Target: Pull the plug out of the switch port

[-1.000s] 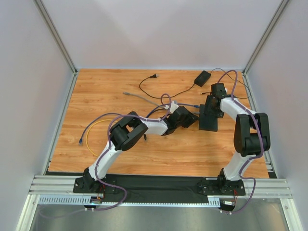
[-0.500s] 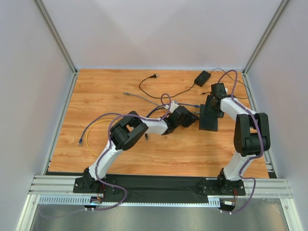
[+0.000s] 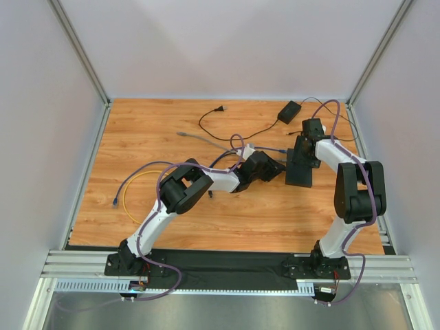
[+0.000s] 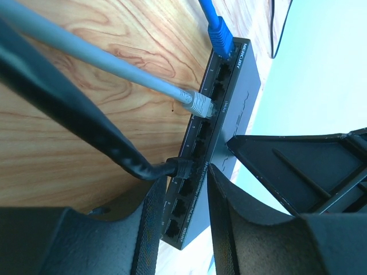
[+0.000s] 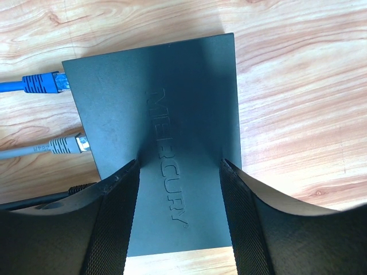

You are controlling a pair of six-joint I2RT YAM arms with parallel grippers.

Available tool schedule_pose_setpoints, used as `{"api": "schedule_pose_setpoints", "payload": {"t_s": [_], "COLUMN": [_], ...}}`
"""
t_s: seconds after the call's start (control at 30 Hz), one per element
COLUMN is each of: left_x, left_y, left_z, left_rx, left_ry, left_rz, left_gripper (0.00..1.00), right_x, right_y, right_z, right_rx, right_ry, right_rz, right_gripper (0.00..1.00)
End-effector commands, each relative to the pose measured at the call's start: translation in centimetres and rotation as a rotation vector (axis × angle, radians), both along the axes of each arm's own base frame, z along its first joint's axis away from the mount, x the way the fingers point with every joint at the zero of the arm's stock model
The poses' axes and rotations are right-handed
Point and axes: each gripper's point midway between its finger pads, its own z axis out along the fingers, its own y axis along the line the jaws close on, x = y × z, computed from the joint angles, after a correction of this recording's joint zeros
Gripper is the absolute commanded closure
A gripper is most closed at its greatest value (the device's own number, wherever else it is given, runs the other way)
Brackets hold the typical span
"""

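Observation:
The switch (image 3: 300, 173) is a flat black box lying on the wood, its port row facing left. Three plugs sit in the ports: a blue plug (image 4: 221, 35), a grey plug (image 4: 198, 103) and a black plug (image 4: 181, 167) on a thick black cable. My left gripper (image 4: 186, 176) is open at the port edge, and the black plug lies just ahead of its fingertips, ungripped. My right gripper (image 5: 179, 163) is open over the switch (image 5: 172, 97), one finger to each side of the embossed logo. Its fingertips look to rest on the top.
A black power-adapter brick (image 3: 289, 110) lies at the back right, its thin cord ending in a mains plug (image 3: 221, 108). A grey cable (image 3: 199, 139) runs left from the switch. A yellow and blue cable loop (image 3: 134, 191) lies at the left. Enclosure walls surround the table.
My left gripper has shifted very slightly at the switch's port edge. The right arm and the switch have not moved.

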Motion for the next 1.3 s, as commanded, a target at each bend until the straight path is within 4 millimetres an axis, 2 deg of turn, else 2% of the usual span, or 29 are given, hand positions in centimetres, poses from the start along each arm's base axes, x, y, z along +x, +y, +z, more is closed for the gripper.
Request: {"api": "schedule_pose_setpoints", "payload": {"t_s": [0.0,0.23,0.53,0.67,1.0,1.1,1.27], "left_x": [-1.2,-1.6,-1.3,-1.2,-0.8,-0.7,-0.8], "left_y": [0.0,-0.3,-0.5,-0.4,0.4,0.4,0.4], "left_z": [-2.1,-2.9,-2.6,-2.3,-3.1,-3.5,-3.1], "left_rx": [0.03,0.052,0.053,0.043,0.061,0.062,0.071], "left_ry": [0.039,0.088,0.034,0.002,-0.019,-0.014,-0.033], "left_rz": [-0.026,-0.026,-0.048,-0.051,-0.031,-0.029,-0.046], "left_gripper": [0.57,0.57,0.59,0.64,0.75,0.75,0.73], "right_x": [-1.2,-1.2,-1.2,-1.2,-1.2,-1.3,-1.1], "right_y": [0.1,-0.3,-0.2,0.0,0.3,0.3,0.5], "right_z": [-2.0,-2.0,-2.0,-2.1,-2.2,-2.4,-2.3], "right_rx": [-0.001,-0.015,-0.037,-0.046,-0.038,-0.037,-0.028], "right_ry": [0.082,0.081,0.083,0.089,0.097,0.105,0.101], "right_rz": [0.02,0.013,0.023,0.031,0.036,0.037,0.041], "right_gripper": [0.4,0.41,0.41,0.41,0.41,0.41,0.41]}}
